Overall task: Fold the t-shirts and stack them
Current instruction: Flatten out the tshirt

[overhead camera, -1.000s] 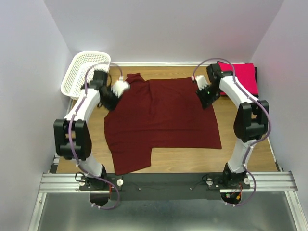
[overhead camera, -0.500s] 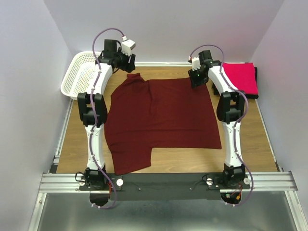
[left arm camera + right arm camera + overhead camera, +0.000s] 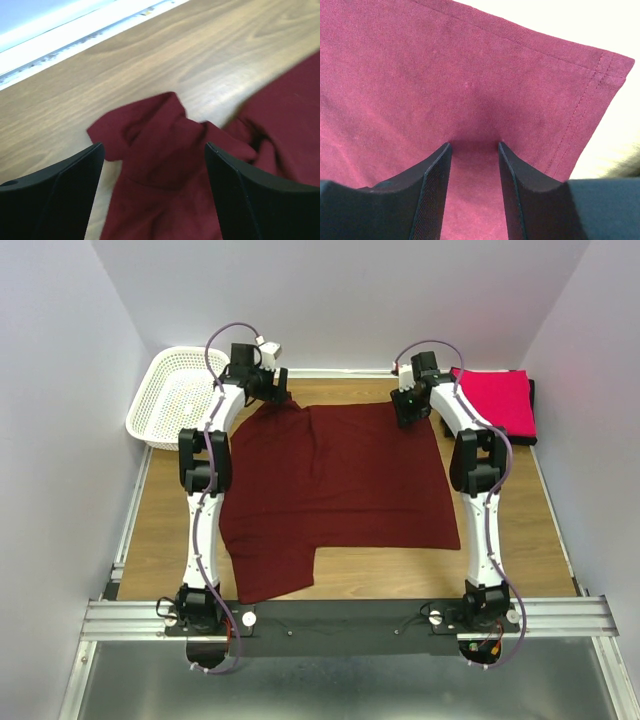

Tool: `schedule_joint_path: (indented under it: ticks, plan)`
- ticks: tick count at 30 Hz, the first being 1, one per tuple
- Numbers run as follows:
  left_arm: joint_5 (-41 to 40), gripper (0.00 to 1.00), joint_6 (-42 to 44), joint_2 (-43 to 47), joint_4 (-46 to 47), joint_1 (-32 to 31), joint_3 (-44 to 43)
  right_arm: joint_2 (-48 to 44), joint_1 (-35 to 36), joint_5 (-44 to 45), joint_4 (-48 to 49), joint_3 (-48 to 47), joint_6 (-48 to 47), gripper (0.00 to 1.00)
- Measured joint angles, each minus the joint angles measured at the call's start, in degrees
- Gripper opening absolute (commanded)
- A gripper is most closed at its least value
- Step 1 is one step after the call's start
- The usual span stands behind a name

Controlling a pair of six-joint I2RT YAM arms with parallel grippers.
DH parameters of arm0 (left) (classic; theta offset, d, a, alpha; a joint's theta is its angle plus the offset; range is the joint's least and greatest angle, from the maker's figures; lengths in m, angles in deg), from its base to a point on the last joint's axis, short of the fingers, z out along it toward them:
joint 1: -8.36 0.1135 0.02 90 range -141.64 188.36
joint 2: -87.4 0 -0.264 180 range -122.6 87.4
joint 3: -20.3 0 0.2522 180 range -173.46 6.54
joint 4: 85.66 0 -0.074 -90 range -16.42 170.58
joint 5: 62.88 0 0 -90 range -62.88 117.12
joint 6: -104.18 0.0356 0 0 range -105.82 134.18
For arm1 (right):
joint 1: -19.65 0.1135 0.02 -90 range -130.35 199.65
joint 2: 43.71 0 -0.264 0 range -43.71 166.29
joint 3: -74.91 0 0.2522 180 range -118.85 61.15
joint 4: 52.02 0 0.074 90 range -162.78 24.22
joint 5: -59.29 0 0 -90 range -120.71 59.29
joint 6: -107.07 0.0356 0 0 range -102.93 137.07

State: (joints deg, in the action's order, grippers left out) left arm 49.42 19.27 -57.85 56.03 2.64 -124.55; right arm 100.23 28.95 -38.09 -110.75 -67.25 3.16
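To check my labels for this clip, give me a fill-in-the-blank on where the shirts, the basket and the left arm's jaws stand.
The white mesh basket sits at the far ____ corner of the table.
The folded pink-red t-shirt lies on top of a ____ one.
The left gripper holds its jaws ____ above a bunched sleeve of the maroon t-shirt.
Missing words: left; black; open.

Wooden table (image 3: 165,525) before me, dark maroon t-shirt (image 3: 350,480) spread flat across it, white mesh basket (image 3: 175,395) far-left corner, folded bright pink-red t-shirt (image 3: 500,400) far-right corner
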Motion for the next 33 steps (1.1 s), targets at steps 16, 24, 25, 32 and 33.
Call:
schedule_joint_path:
  ticks: [16, 24, 25, 32, 33]
  plan:
    - [-3.7, 0.91, -2.9, -3.9, 1.2, -0.7, -5.9, -2.8, 0.0, 0.4, 2.3, 4.9, 0.0, 0.5]
    - [-3.9, 0.81, -4.1, -5.6, -1.3, -0.8, -5.8, -3.9, 0.0, 0.5, 2.2, 6.7, 0.0, 0.5]
    - [-3.9, 0.71, -4.3, -5.7, -1.7, -0.8, -5.8, -4.0, 0.0, 0.5, 2.2, 7.0, 0.0, 0.5]
    - [-2.1, 0.0, -5.5, -5.9, -1.7, -0.3, -5.9, -4.5, 0.0, 0.4, 2.1, 7.7, 0.0, 0.48]
    - [-1.0, 0.0, -5.5, -5.9, -1.1, -0.2, -5.9, -4.5, 0.0, 0.4, 2.1, 7.7, 0.0, 0.48]
